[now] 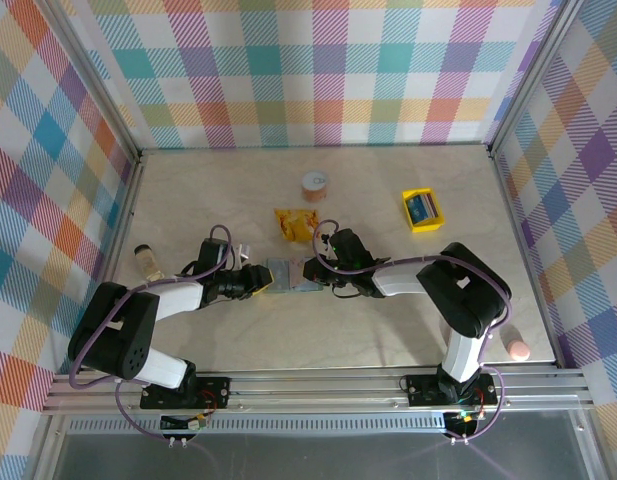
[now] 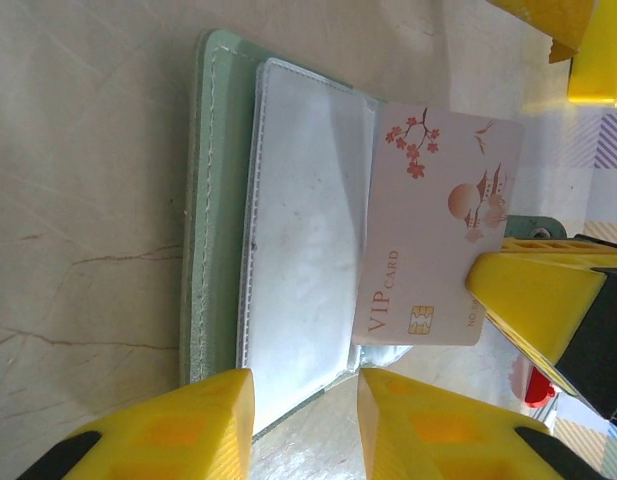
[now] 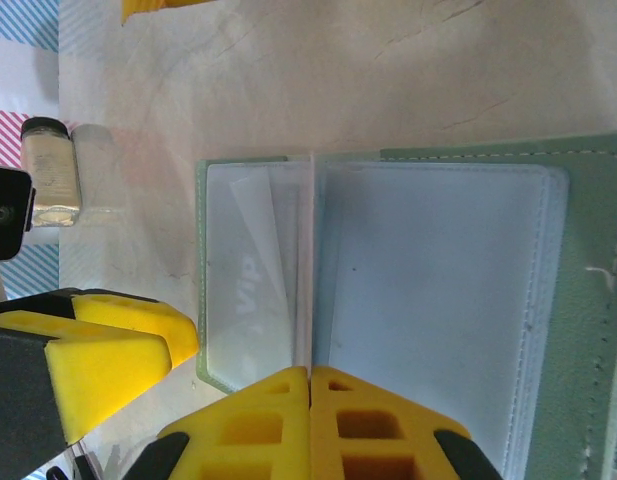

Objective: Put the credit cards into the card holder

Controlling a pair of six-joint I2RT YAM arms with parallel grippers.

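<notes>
Jaws of the left gripper (image 1: 260,279) stand apart; in the left wrist view its two yellow fingers (image 2: 188,435) sit either side of the near edge of the card holder (image 2: 213,200), and a corner of the clear inner sleeve lies in the gap. That edge is not pinched. At the far left of the table (image 1: 388,330) a small bottle (image 1: 145,260) stands clear of the arms. The card holder (image 1: 286,275) lies open and flat at table centre, between the two grippers, green cover down and clear sleeves up. A pale pink card marked VIP (image 2: 438,230) is held up on edge over the holder; in the right wrist view the same card (image 3: 250,290) shows edge-on. The right gripper's fingers grip the card's end. The right gripper (image 3: 309,385) has its jaws closed on the card, with the tips at the central fold of the holder (image 3: 588,200). Behind the holder lies an orange-yellow snack packet (image 1: 295,224). Further right, a yellow tray (image 1: 408,212) contains more cards (image 1: 421,207), well apart from the holder.
</notes>
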